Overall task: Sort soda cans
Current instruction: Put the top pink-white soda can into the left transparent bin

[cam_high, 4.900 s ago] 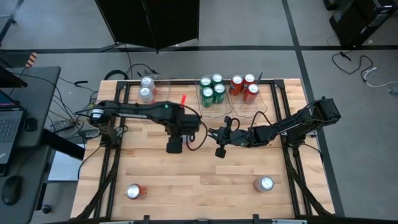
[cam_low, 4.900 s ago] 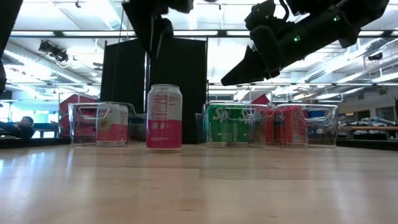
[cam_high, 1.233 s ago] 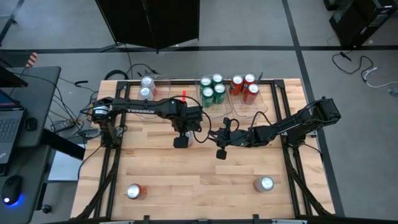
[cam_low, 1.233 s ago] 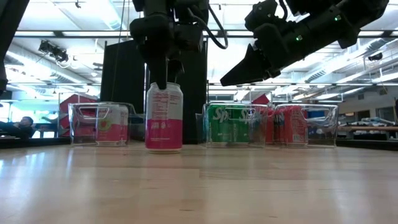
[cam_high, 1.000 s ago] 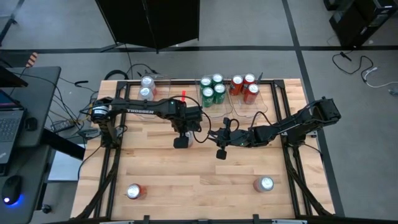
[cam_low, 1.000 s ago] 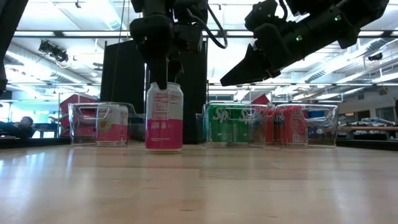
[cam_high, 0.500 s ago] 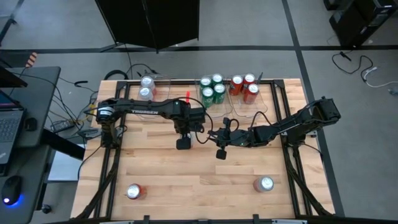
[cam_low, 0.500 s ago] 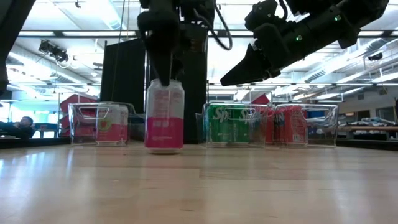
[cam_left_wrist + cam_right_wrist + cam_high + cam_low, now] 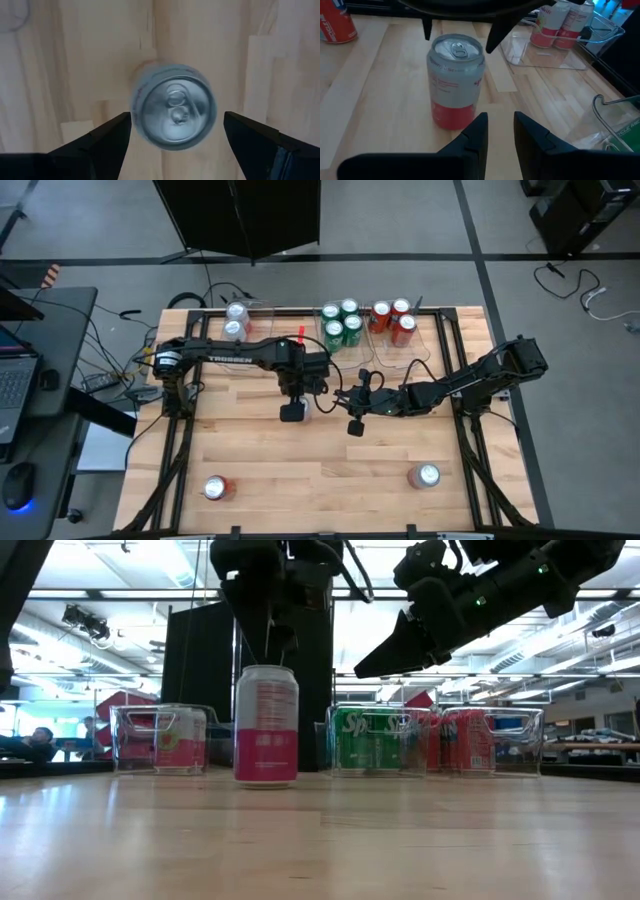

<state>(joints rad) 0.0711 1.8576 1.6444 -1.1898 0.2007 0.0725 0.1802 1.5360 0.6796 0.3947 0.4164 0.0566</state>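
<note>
A silver-white can with a pink lower band stands upright on its base in the middle of the table, also seen as the can and the can. My left gripper hangs straight above it, open, its fingertips a little above the can's top and to either side of it, touching nothing. My right gripper waits just right of the can above the table, its fingers a narrow gap apart and holding nothing.
Three clear bins sit at the far edge: the left bin holds two silver-white cans, the middle bin several green ones, the right bin three red ones. A red can stands near left, another can near right.
My left gripper, whose fingers reached down around the can's top a second ago, has risen clear above it. The can has turned a little about its upright axis and stands in nearly the same place. My right arm has kept still.
</note>
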